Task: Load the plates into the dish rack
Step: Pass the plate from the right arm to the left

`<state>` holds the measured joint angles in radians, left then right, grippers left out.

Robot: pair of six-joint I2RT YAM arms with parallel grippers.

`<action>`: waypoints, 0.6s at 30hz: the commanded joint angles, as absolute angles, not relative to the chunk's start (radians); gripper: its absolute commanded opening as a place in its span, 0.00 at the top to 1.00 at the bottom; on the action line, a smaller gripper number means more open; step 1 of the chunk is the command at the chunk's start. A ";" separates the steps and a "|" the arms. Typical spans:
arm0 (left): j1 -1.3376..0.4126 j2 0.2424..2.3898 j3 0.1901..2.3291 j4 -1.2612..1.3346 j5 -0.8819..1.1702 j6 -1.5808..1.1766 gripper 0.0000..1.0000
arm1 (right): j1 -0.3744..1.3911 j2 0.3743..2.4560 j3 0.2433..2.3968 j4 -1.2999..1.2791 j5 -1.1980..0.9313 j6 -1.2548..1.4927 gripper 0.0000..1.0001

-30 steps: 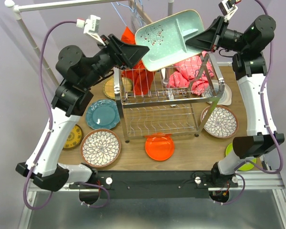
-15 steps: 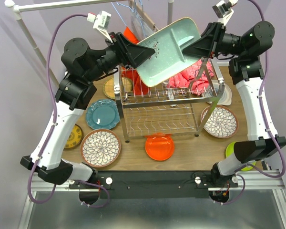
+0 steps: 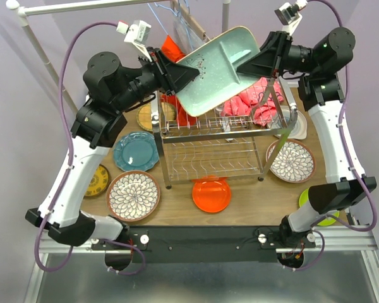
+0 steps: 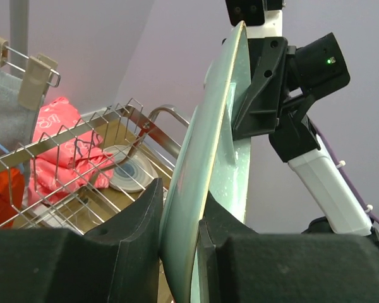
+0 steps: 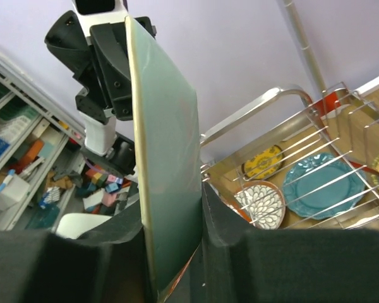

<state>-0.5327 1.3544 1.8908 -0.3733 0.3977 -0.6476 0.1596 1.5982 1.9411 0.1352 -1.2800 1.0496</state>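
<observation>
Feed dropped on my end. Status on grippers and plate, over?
Grippers: left gripper shut on mint plate, right gripper opening. Plate tilted, held above dish rack. Behind rack, pink cloth bunched up.

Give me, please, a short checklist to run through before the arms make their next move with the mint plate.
1. Left gripper closed on the mint plate edge: ok.
2. Right gripper opening at the opposite edge: ok.
3. Plate held up over the dish rack: ok.
4. Upper shelf free of plates: ok.
5. Plate upright enough for a slot: not ok, tilted.
6. Plate lined up with a slot: cannot tell.
</observation>
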 commanded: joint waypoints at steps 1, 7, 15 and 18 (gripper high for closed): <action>-0.535 1.256 1.913 -0.512 0.348 -0.554 1.00 | 0.160 1.569 1.956 0.209 -1.296 1.052 0.49; -0.535 1.148 1.893 -0.500 0.226 -0.531 1.00 | 0.160 1.563 1.974 0.198 -1.292 1.011 0.11; -0.535 1.025 1.850 -0.499 0.065 -0.534 1.00 | 0.124 1.536 1.967 0.126 -1.281 0.896 0.09; -0.535 1.002 1.833 -0.500 0.008 -0.538 1.00 | 0.083 1.531 1.971 0.054 -1.253 0.824 0.09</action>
<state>-0.5377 1.0447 1.8435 -0.6163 0.1375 -0.5240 0.1394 1.5650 1.9457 0.1467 -1.2865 0.9428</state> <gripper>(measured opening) 0.297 0.908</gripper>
